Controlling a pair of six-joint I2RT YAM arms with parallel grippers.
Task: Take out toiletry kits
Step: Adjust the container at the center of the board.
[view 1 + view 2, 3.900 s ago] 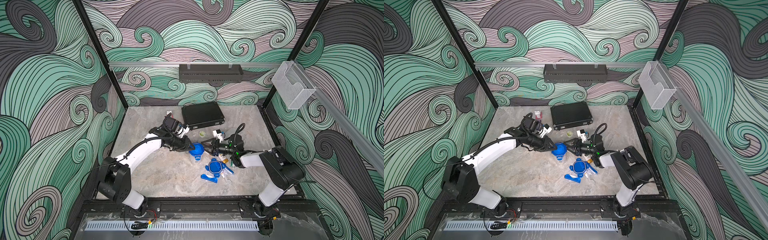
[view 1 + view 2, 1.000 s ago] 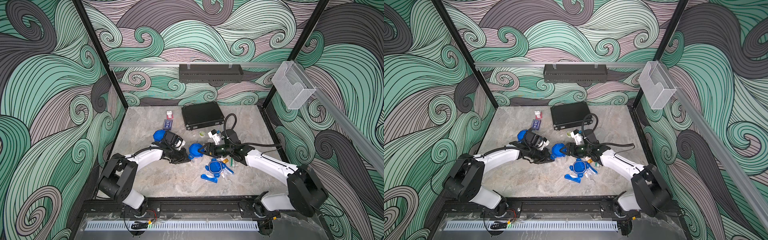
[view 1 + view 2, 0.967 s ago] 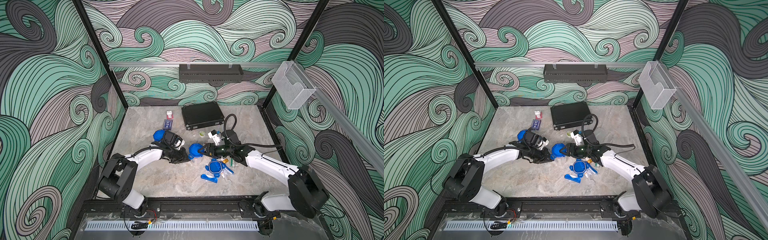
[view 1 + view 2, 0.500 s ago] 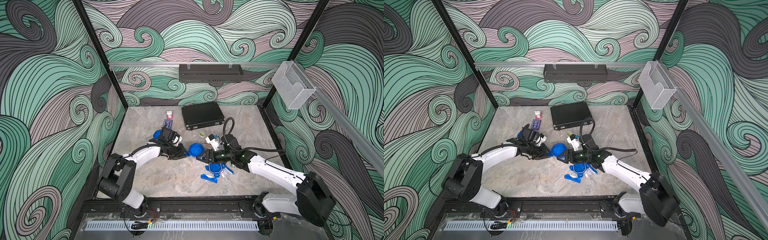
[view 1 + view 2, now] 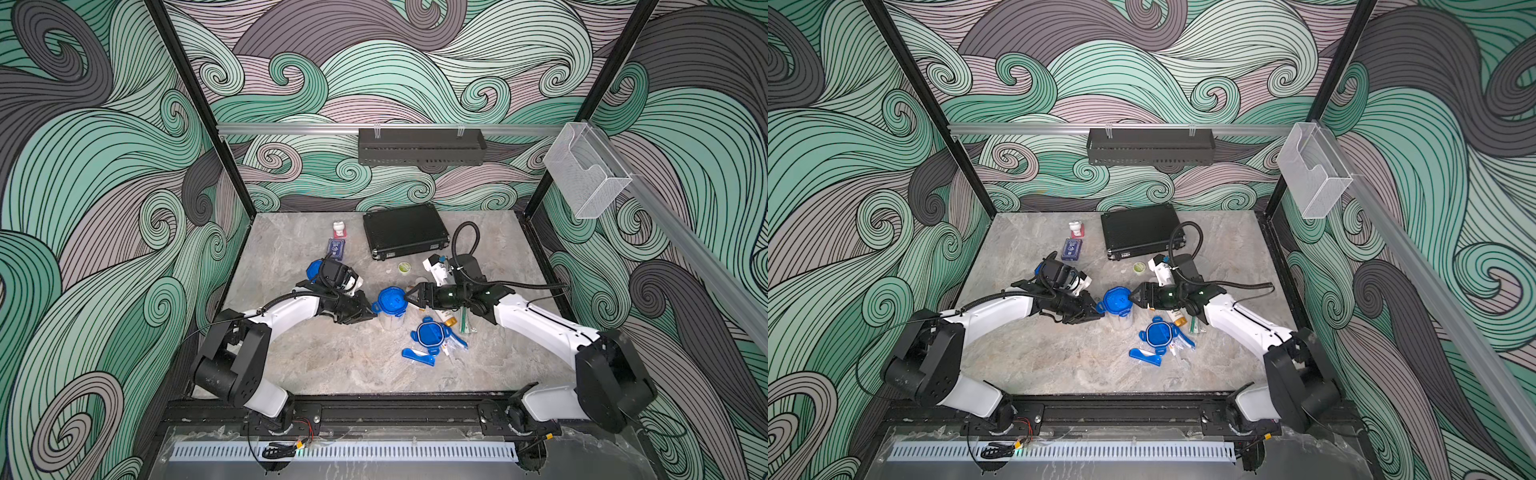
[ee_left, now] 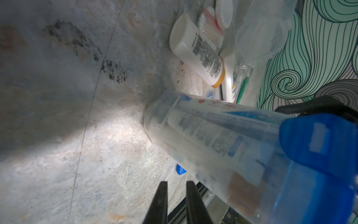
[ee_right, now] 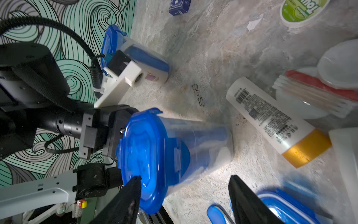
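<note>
My left gripper (image 5: 367, 311) sits low over the table (image 5: 332, 365), just beside the tumbler (image 5: 392, 323) in the middle. In the left wrist view my left fingers (image 6: 159, 203) stand a thin gap apart with nothing between them, and the tumbler (image 6: 203, 135) runs past them to one side.

My right gripper (image 5: 409, 296) comes at the same tumbler from the other side, its tips at the edge of the blue lid (image 5: 390, 300). In the right wrist view its jaws are wide apart and grip nothing. One finger (image 7: 129, 195) overlaps the lid's rim, and I cannot tell whether it touches. The tumbler stands on its base on the table, lid on, with tubes inside it.

A second tumbler (image 5: 314, 270), also with its lid on, stands behind my left wrist, near the dark-blue box (image 5: 335, 248). A third lid (image 5: 430, 333) lies nearer the front among loose clear wrappers, with a blue piece (image 5: 417, 356) just beside it. A white bottle (image 5: 445, 318) with a gold cap lies on its side under my right wrist. The black case (image 5: 405, 230) lies shut at the back.
</note>
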